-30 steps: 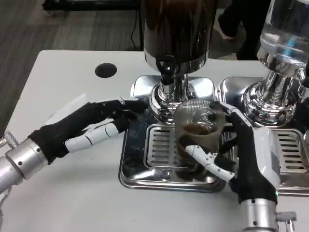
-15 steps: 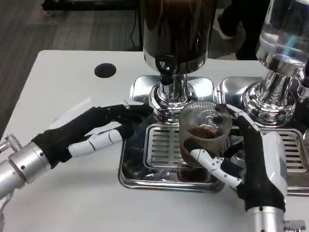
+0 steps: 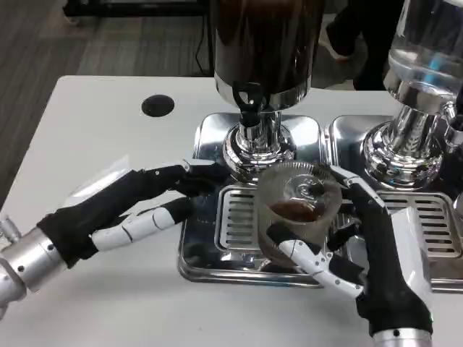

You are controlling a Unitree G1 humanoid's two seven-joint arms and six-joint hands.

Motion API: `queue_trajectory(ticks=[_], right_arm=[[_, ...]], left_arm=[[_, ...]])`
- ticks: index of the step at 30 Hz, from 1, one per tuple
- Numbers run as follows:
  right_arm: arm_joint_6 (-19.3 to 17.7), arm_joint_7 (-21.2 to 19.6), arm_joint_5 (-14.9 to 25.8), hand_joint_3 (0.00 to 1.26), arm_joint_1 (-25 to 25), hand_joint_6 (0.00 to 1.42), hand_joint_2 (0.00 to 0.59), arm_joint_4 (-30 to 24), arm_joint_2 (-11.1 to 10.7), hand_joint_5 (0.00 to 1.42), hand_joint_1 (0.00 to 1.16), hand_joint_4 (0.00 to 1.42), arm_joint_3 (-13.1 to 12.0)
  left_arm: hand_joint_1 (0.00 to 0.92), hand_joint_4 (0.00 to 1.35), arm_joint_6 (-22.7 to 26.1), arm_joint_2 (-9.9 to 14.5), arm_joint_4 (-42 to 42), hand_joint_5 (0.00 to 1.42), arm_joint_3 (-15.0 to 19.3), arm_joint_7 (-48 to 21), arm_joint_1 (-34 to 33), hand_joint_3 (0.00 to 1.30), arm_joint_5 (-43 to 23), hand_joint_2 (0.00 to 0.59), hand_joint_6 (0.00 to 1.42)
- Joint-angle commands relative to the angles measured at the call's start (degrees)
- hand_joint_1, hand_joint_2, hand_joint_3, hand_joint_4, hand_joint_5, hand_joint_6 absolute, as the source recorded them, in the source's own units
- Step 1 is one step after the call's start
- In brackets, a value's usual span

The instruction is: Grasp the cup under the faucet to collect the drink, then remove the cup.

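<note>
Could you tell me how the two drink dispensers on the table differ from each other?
The left dispenser holds dark liquid; the right dispenser holds clear liquid. The left dispenser's drip tray has the cup over it, held by the right hand; the right dispenser's drip tray carries no cup. Both stand on shiny chrome bases with slotted grilles.
</note>
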Motion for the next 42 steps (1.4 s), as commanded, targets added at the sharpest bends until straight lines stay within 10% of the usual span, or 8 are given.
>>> queue_trajectory(ticks=[1,19,42], right_arm=[[-2.57,0.57,0.38,0.51,1.83,0.90,0.217,-3.73,-0.28,0.73,0.65,0.56,0.30],[-3.87,2.48,0.46,0.52,9.52,0.90,0.226,-10.10,-0.72,0.73,0.64,0.56,0.95],[-4.26,2.27,0.60,0.53,8.83,0.90,0.231,-9.66,-0.75,0.75,0.64,0.58,0.64]], left_arm=[[0.000,0.23,2.06,1.25,-3.22,0.26,1.12,-1.25,2.60,0.25,-1.55,0.154,0.29],[0.000,0.24,7.04,2.90,-13.27,0.28,4.67,-4.90,11.19,0.27,-6.23,0.155,0.30],[0.000,0.25,-1.99,3.67,-11.99,0.28,5.88,-4.29,11.35,0.27,-1.15,0.160,0.26]])
